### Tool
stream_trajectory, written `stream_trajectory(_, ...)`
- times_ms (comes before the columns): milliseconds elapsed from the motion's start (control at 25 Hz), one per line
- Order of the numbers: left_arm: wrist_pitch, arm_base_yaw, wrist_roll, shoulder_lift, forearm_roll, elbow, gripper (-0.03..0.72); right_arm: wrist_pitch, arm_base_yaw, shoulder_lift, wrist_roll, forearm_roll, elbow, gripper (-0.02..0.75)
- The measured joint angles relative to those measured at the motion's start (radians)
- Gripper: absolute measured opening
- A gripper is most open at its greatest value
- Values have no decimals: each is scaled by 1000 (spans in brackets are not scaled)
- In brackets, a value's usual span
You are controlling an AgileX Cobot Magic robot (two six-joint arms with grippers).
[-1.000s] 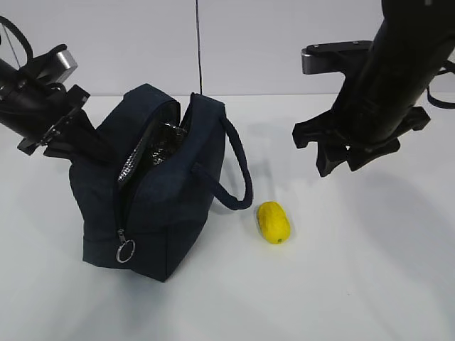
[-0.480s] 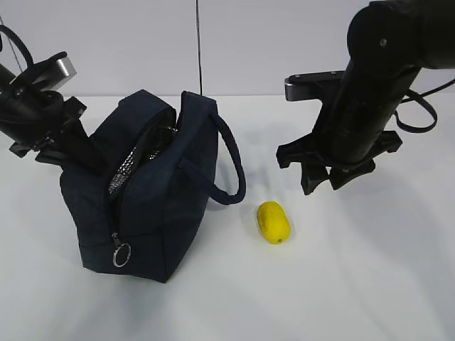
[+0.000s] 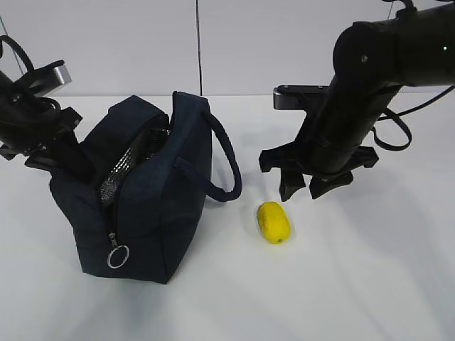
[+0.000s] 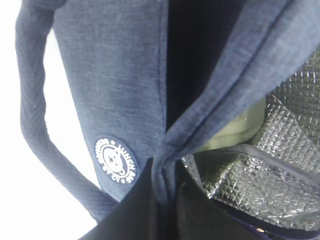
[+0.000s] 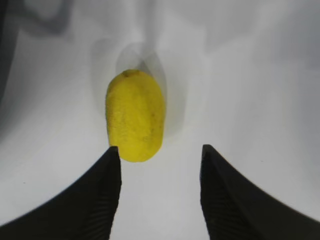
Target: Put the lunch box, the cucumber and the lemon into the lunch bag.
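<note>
- Up front on the white table (image 3: 370,284) stands the lunch bag (image 3: 153,213), boxy, of dark blue cloth, its zip open with a metal ring pull (image 3: 117,256).
- Its round white logo (image 4: 115,160) has writing too small to read.
- Inside are crinkly silver lining (image 4: 280,165) and a pale green thing.
- Just beside the bag lies the bumpy yellow lemon (image 3: 273,222).
- Above the lemon hangs the right gripper (image 3: 307,186), spread wide, holding nothing.
- Farther left, the left gripper (image 3: 60,158) pinches the bag's cloth edge.

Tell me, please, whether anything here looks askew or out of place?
The lunch bag leans to one side, its mouth pulled open by the left gripper shut on its edge. The lemon lies alone on the table, below the open right gripper. Nothing looks spilled or damaged.
</note>
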Motion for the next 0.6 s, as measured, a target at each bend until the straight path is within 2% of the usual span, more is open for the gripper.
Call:
stream_trajectory(200,-4,0,-4,0,4,0,1,-30,0,28,-48,75,0,475)
stream_trajectory(600,-4,0,-13,0,4,0,1,-91,0,81,-83,83,0,493)
